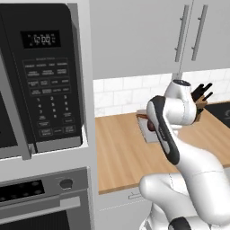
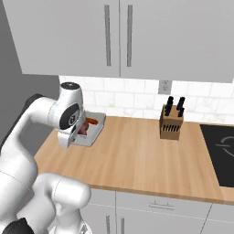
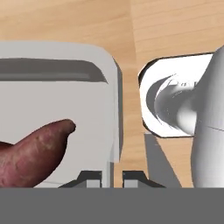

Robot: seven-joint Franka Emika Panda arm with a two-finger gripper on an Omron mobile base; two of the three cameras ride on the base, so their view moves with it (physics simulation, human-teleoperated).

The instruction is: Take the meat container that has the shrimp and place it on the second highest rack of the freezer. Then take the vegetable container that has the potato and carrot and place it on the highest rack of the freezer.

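Vegetable container [image 2: 93, 130] on wooden tabletop [image 2: 137, 160], left-center of right base view, near the back wall, partly hidden behind arm's white wrist. Carrot [image 2: 92, 121] visible as orange stick in tray's far part; potato [image 2: 83, 129] a dark reddish lump beside it, half covered by the arm. In left base view, same tray [image 1: 149, 133] at center right, mostly behind arm's dark-striped link, reddish bit of potato [image 1: 151, 126] peeking out.

In hand view, tray's grey rim [image 3: 111, 109] running down the center, potato [image 3: 33, 153] at lower left inside tray, tapered end pointing right. Tool [image 3: 111, 177] at bottom center, two dark tips [image 3: 91, 176] very close together with the tray's right wall between them: narrow, clamped on the vegetable container's edge. Bare tabletop wood at top of hand view.

Knife block [image 2: 172, 121] with black handles at right center of right base view, well apart from tray. Black cooktop [image 2: 221, 153] at far right edge. Microwave [image 1: 42, 76] filling upper left of left base view, oven panel [image 1: 45, 188] below it. Grey wall cabinets [image 2: 119, 36] across top.
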